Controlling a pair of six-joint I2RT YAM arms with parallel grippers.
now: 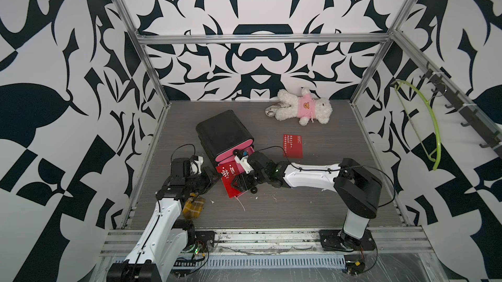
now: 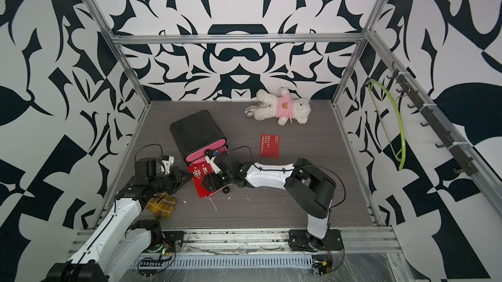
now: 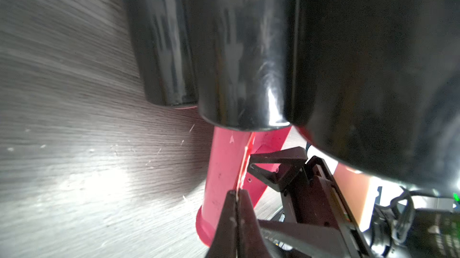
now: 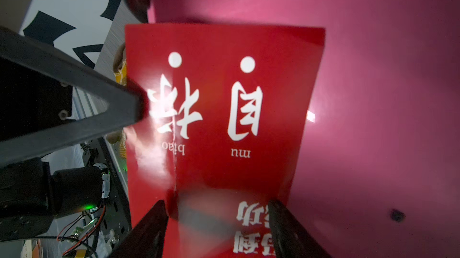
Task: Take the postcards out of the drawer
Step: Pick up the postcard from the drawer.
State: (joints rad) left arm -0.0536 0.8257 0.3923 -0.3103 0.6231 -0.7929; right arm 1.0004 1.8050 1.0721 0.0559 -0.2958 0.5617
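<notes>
Two red postcards showing in a top view: one postcard (image 1: 292, 146) lying out on surface (image 1: 312, 201), second postcard (image 1: 226, 178) sitting in open drawer (image 1: 249, 150). Left wrist: left fingers (image 3: 225, 209) clenching its thin edge. Right wrist: right fingers (image 4: 154, 224) hanging released above it. Likely best: lifting slowly, sliding flat, avoiding creasing.

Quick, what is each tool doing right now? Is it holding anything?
Left tool: closed, pinching the edge of the red card.
Right tool: open, holding nothing.
</notes>
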